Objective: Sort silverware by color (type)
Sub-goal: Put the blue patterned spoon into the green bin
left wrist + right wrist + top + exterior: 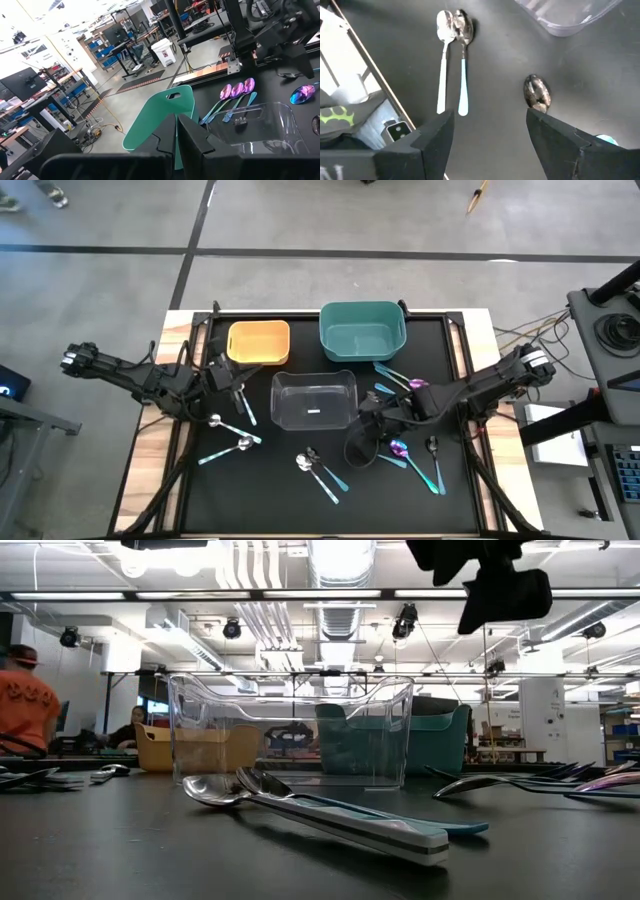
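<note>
Black matting covers the table [200, 510], and the silverware lies scattered across it around three bins: an orange bin [259, 342] at about eleven o'clock from the mat's centre, a teal bin [362, 330] at one o'clock, and a clear bin [314, 400] in the middle. All three bins look empty, so the sort appears to be at its first pick.

The right gripper [362, 442] hangs well above the table at about four o'clock from the clear bin, its fingers [437, 137] spread wide with nothing between them. In the right wrist view a dark-bowled spoon [537, 93] lies just ahead of the gap between the fingers, and a pair of silver spoons [451, 30] rests side by side farther off. Purple-bowled spoons [399, 448] lie at three to four o'clock from the clear bin, near this gripper; more silver spoons [228, 430] sit at eight o'clock, and another pair [318, 470] at six.

The left gripper [228, 375] waits beside the orange bin, fingers pressed together and empty.

The step in hand is probably the approach to the dark spoon. Next, the right arm needs to centre over it, descend until the fingertips straddle the thin handle, close, then carry it to one bin; which bin suits which colour I cannot tell.
</note>
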